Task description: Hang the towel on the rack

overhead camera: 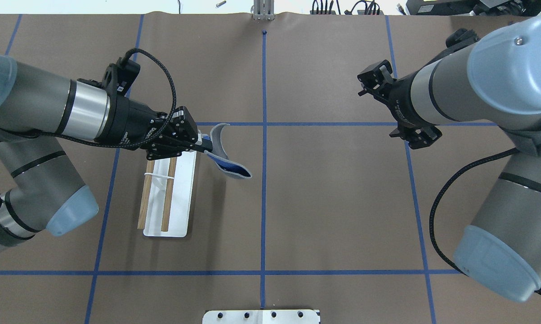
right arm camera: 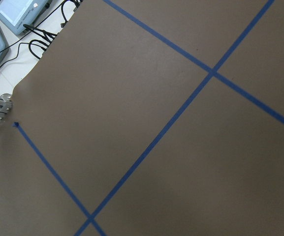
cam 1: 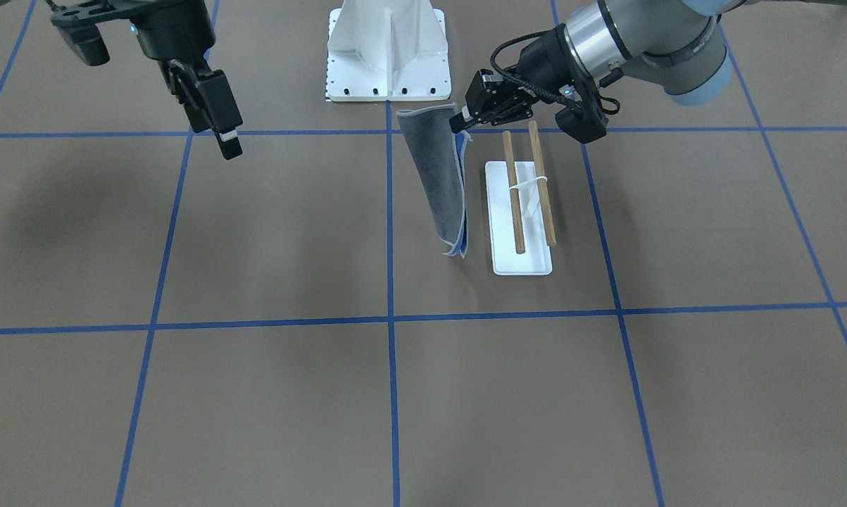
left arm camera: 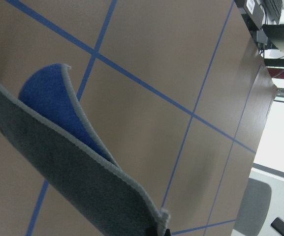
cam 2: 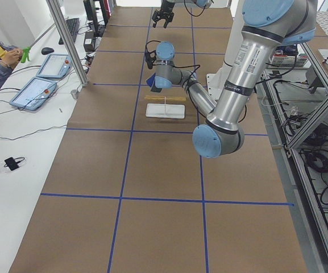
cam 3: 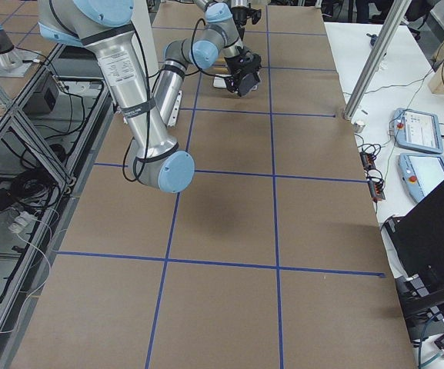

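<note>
The towel is dark grey with a light stitched edge and a blue inner side. It hangs folded from my left gripper, which is shut on its top corner, and its lower end hangs above the table. The rack stands just beside the towel on a white base, with two brown rods; the towel is apart from the rods. In the overhead view my left gripper is over the rack's far end, with the towel to its right. The left wrist view shows the towel. My right gripper hovers open and empty, far off.
The white metal robot mount with bolts stands just behind the towel and rack. Blue tape lines cross the brown table. Operator tablets lie on a side bench beyond the table's edge.
</note>
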You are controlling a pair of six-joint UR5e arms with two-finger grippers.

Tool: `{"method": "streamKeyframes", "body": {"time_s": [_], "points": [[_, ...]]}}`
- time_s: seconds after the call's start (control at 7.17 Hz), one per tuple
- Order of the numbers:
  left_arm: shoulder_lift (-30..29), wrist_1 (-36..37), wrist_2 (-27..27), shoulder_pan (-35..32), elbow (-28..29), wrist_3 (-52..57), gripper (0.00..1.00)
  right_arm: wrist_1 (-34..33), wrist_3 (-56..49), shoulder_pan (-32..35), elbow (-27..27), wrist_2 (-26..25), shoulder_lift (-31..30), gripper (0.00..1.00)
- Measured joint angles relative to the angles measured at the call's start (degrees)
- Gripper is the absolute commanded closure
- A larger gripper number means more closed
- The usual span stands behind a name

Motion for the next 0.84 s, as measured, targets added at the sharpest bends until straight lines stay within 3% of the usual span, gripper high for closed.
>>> {"method": "streamKeyframes", "body": {"time_s": [0.42,0.84], "points": [[4.1,-2.2,-4.9,-1.5,0.0,9.1,1.00,0.0,-27.7,3.1,-0.4,1.1,-8.1,0.00],[7.2,-2.9,-6.1,-3.2,-0.1,10.7,1.00,0.0,-53.7,13.4,-1.4,12.0,-14.7,0.00]]}}
